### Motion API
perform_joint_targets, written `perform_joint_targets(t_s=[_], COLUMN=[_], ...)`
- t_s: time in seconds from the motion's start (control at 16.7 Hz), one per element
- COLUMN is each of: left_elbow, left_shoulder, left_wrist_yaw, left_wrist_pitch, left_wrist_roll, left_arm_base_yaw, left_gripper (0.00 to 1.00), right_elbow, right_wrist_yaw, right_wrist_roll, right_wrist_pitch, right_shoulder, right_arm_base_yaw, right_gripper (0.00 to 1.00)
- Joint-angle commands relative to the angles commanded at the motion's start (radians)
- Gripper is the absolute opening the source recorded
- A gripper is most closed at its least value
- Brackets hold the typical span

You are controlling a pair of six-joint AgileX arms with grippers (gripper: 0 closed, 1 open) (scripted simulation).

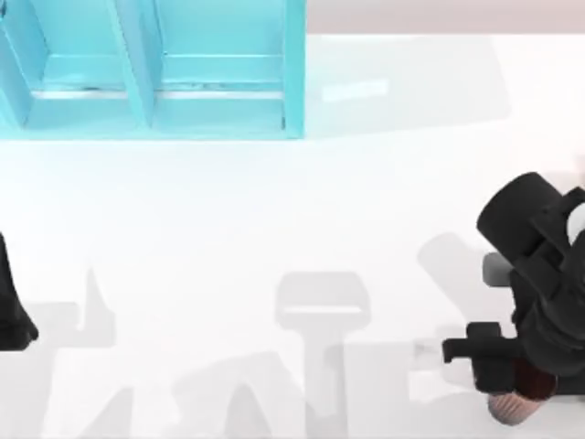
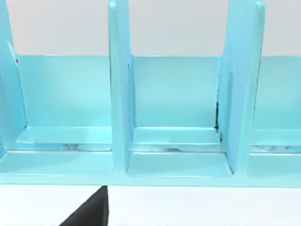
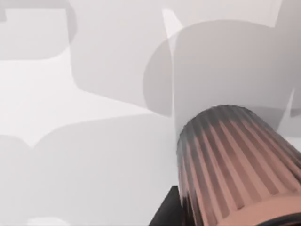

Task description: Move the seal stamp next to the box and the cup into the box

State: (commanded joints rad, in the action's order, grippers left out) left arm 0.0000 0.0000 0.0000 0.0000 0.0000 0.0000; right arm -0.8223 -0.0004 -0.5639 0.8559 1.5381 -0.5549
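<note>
Right gripper (image 1: 512,389) hovering at table's lower right, fingers seeming to be pinching ribbed copper-brown metallic cup (image 3: 235,165). Keeping cup level, carrying high toward turquoise compartmented box (image 1: 155,82) at upper left. Left arm parking at left edge; finger state: cannot tell.

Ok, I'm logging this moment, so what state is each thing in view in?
box: upright at the table's far left, compartments open and holding nothing.
cup: near right corner, under the right gripper; grip not visible.
left arm: parked at the left edge.
</note>
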Motion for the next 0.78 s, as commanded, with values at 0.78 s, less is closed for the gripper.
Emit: perform_joint_targets(t_s=[0.78], left_elbow=[0.0], left_shoulder=[0.0], left_wrist_yaw=[0.0], left_wrist_pitch=[0.0], left_wrist_roll=[0.0], left_arm_base_yaw=[0.0], left_gripper=[1.0], right_elbow=[-0.104], right_wrist_yaw=[-0.001], right_wrist_roll=[0.198], right_wrist_pitch=[0.223], right_shoulder=[-0.106], right_arm_base_yaw=[0.203], right_gripper=[0.0])
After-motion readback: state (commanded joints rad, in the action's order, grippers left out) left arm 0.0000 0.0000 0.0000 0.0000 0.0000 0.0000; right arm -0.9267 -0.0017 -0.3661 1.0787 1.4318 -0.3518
